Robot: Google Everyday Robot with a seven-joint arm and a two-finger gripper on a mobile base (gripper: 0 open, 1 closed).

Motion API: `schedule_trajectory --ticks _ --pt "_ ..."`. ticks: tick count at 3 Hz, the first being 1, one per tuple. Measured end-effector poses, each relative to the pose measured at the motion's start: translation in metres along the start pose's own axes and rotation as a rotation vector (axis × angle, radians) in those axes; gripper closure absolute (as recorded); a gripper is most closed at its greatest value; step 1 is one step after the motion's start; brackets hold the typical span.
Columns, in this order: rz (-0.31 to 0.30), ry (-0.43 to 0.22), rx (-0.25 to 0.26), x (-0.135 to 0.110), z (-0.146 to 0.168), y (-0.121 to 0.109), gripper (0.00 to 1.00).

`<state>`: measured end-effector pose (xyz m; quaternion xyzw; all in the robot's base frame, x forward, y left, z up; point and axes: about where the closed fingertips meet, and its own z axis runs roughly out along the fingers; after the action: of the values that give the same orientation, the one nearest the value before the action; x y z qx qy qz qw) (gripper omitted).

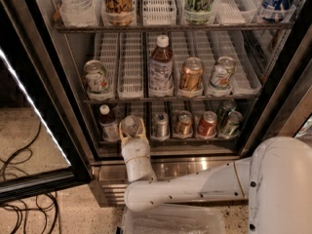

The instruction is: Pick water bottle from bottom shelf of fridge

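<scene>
The fridge [273, 82] stands open in front of me. The water bottle [130, 126], small and clear, stands at the front of the bottom shelf [195, 141], second lane from the left. My gripper [132, 122] reaches up from below the shelf's front rail. One finger lies on each side of the bottle and both sit close against it. The white arm runs from the lower right across the steel base [195, 168].
A white-capped bottle of dark drink [108, 124] stands just left of the water bottle, and several cans [184, 123] stand to its right. The middle rack holds cans and a tall tea bottle [161, 66]. The open glass door [39, 130] is at the left, with cables [19, 179] on the floor.
</scene>
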<state>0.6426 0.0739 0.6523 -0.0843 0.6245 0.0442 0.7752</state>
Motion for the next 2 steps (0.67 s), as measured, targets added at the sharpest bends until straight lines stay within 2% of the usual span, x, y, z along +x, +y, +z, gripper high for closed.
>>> schedule_trajectory --ticks 1,2 --pt "0.034 -0.028 0.010 -0.013 0.004 -0.006 1.00" --pt "0.088 -0.090 0.024 -0.043 0.009 -0.018 1.00"
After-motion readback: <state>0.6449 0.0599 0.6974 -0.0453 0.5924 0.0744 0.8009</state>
